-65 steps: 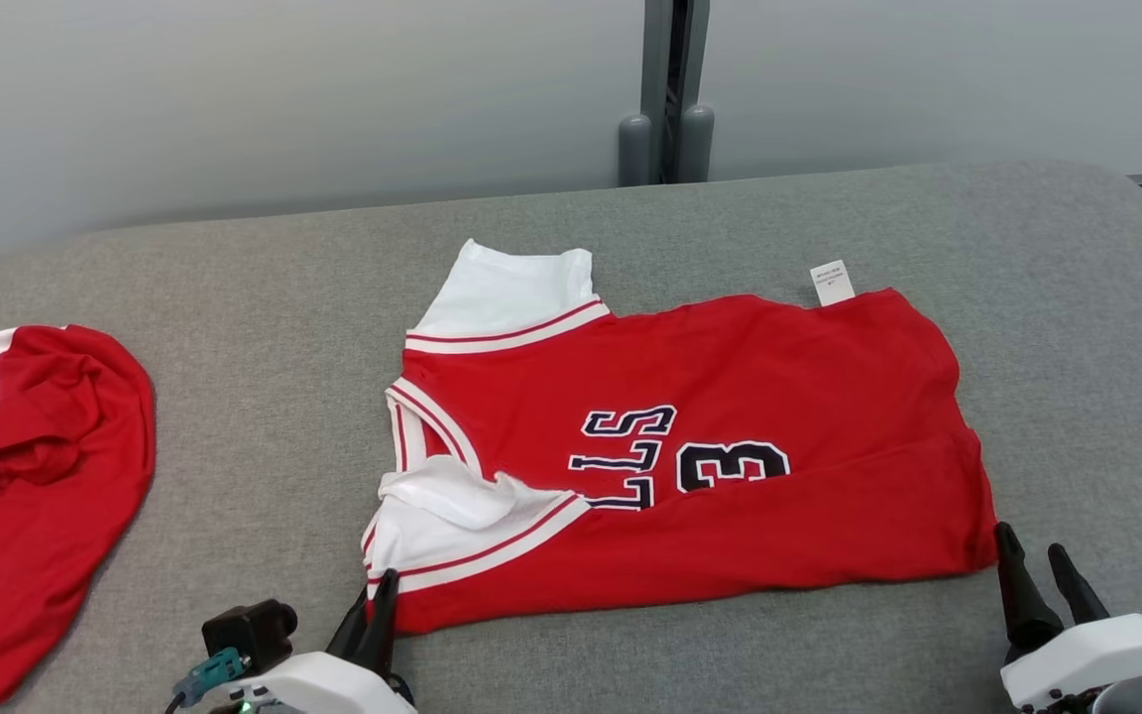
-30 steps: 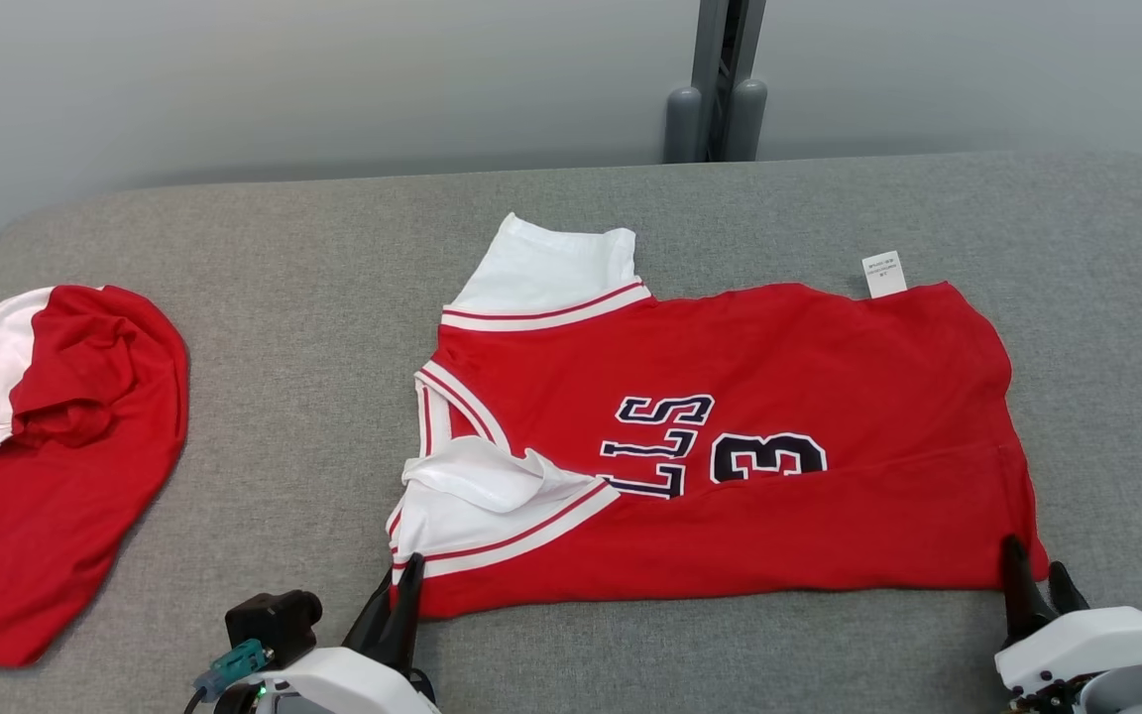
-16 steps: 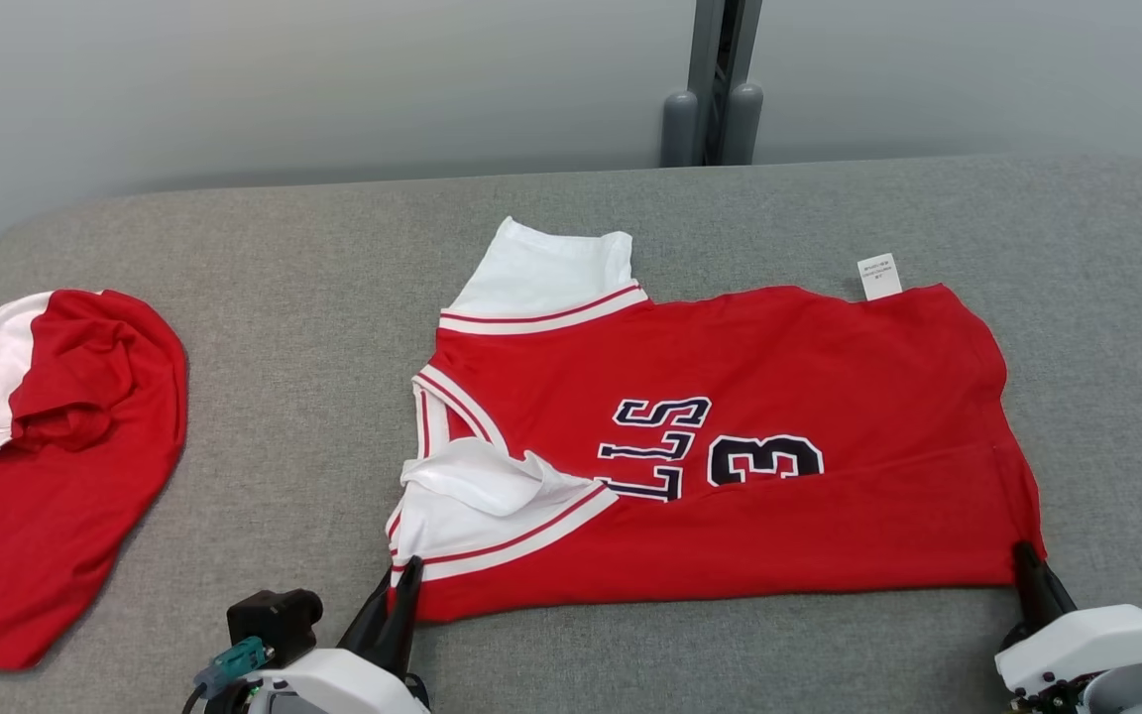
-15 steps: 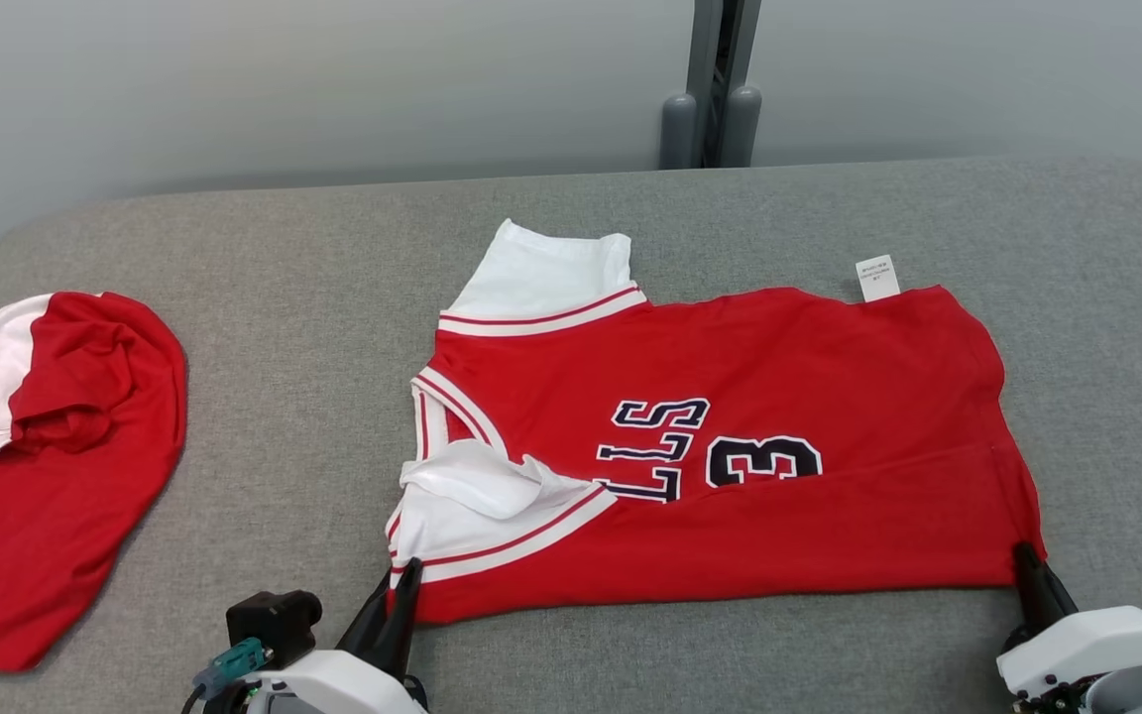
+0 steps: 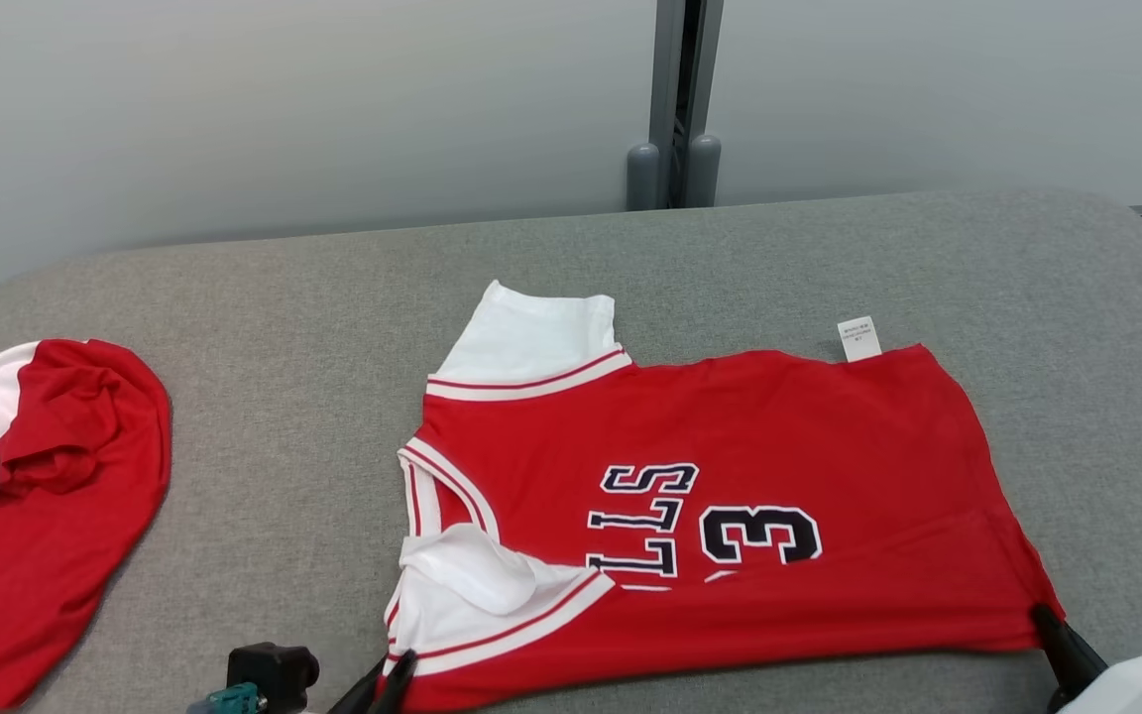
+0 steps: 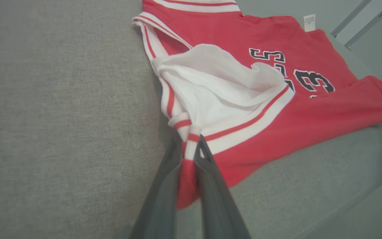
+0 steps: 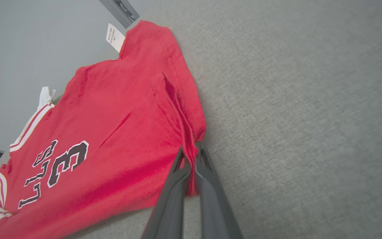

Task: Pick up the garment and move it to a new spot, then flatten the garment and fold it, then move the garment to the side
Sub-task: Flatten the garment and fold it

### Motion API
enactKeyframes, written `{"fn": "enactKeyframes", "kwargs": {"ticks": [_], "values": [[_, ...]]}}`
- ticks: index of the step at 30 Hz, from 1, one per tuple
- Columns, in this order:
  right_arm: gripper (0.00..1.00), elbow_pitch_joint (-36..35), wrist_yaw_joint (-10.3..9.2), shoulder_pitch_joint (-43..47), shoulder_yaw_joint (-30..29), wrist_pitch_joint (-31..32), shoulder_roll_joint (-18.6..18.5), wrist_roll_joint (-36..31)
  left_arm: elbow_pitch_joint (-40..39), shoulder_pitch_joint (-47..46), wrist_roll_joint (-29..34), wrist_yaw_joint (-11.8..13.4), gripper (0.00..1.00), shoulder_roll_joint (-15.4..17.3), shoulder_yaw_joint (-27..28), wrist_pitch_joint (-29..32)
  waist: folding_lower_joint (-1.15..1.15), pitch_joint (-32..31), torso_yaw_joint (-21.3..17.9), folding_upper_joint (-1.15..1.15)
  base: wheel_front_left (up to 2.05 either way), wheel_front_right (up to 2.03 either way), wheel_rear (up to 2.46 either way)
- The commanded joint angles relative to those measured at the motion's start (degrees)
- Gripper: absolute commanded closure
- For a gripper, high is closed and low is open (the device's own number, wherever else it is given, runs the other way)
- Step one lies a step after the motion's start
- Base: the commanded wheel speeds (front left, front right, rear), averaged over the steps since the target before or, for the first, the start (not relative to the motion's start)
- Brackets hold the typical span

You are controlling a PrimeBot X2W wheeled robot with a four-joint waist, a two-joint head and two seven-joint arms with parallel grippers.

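My left claw [image 6: 188,146]: I am pinching the jersey [image 5: 779,426] by its striped sleeve hem; fingers closed on the cloth
My right claw [image 7: 191,152]: I am gripping the red bottom corner; fingers pressed shut on it
The jersey: it is lying on the grey cushion [image 5: 264,327], stretching ahead between both claws
The white tag [image 5: 858,339]: it is sticking out at the far edge, beyond my right claw
The other red garment [image 5: 46,496]: it is lying crumpled, well off to my left claw's left

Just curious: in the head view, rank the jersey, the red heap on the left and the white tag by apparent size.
Largest: jersey.
Next: red heap, partly cut off by the picture's edge.
Smallest by far: tag.
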Motion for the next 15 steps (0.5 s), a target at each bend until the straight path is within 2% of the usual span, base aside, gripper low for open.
{"fn": "enactKeyframes", "kwargs": {"ticks": [1, 9, 15], "values": [[1.00, -0.5, -0.06, 1.2, -0.4, 0.9, -1.2, 0.3, -1.1, 1.0, -0.4, 0.4, 1.00, 1.3, -0.1, 0.9, 0.00, -0.3, -0.3, 0.00, 0.00, 0.00, 0.00], [1.00, -4.6, -0.06, 5.7, -2.1, 5.2, -2.9, 1.2, -9.4, 6.0, -1.3, 2.1, 1.00, 6.1, -1.2, 7.2, 0.00, -0.4, -1.3, 0.00, 0.00, 0.00, 0.00], [1.00, -6.7, -0.06, 7.4, -3.8, 6.5, -2.4, 0.0, -13.8, 8.2, -1.9, 3.8, 1.00, 7.4, -1.3, 9.2, 0.00, -0.2, -1.6, 0.00, 0.00, 0.00, 0.00]]}}
